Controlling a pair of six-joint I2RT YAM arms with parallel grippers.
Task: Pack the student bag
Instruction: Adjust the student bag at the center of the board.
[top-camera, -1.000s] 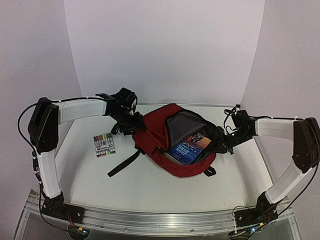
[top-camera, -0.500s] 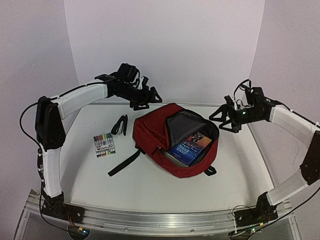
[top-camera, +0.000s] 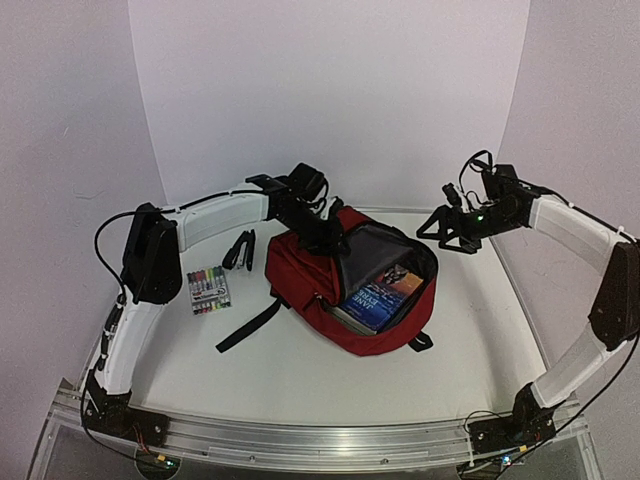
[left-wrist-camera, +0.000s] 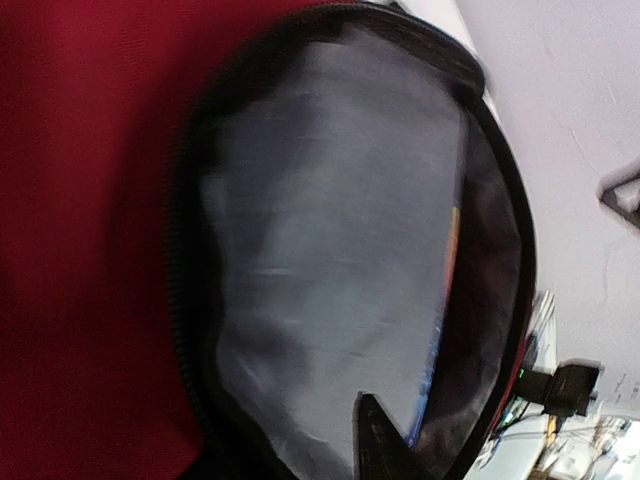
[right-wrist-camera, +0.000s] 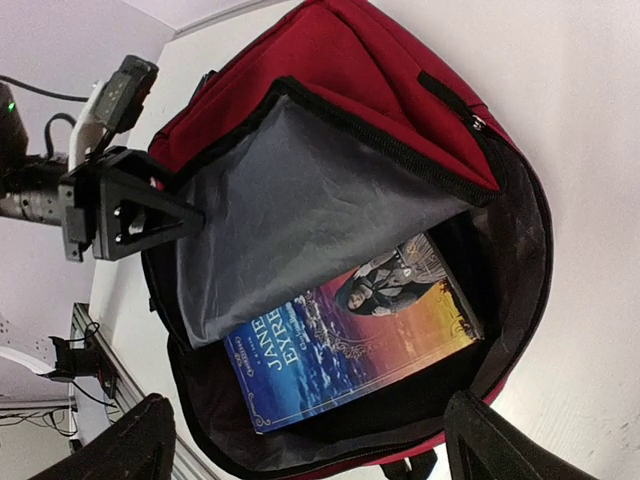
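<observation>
The student bag (top-camera: 310, 275) lies in the middle of the table, dark red, its main pocket unzipped and the grey-lined flap (right-wrist-camera: 300, 210) raised. A blue and orange book (right-wrist-camera: 350, 340) lies inside. My left gripper (top-camera: 325, 236) hovers at the flap's rear left edge. In the left wrist view one black fingertip (left-wrist-camera: 385, 445) shows against the grey lining, the other is hidden, so I cannot tell its grip. My right gripper (right-wrist-camera: 315, 450) hangs open above the bag's right side (top-camera: 447, 230), holding nothing.
A pack of coloured markers (top-camera: 208, 290) lies left of the bag. A black folded item (top-camera: 240, 250) rests behind the markers. A black strap (top-camera: 248, 325) trails from the bag toward the front left. White walls close in the rear and sides.
Both grippers rose off the bag and the right one opened. The left gripper then swung right and down to the flap's edge. The right arm has stayed raised.
</observation>
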